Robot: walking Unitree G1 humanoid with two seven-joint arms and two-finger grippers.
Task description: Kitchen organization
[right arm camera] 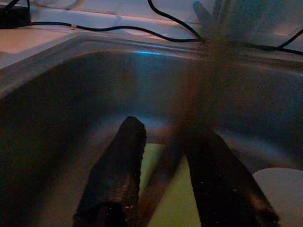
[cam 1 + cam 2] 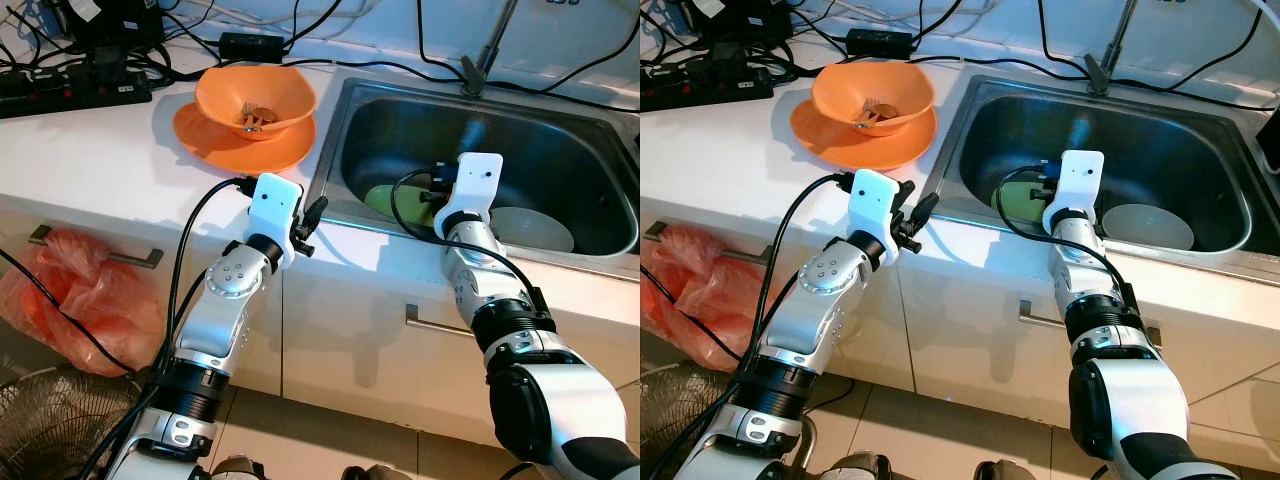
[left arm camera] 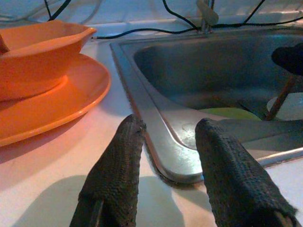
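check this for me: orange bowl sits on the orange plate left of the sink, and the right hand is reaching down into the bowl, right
Not quite. The bowl does sit on the plate left of the sink, but the right hand is reaching down into the sink, above something green, as the right wrist view shows.

White counter (image 2: 90,150) w/ orange plate (image 2: 215,143), power strip (image 2: 70,92), inset sink (image 2: 345,150).

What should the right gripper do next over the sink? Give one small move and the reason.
Probably lower the right gripper a little onto the green plate in the sink. Its fingers stand apart just above that plate, beside the white bowl, and a brown utensil is held between them. The left gripper waits open at the sink's rim.
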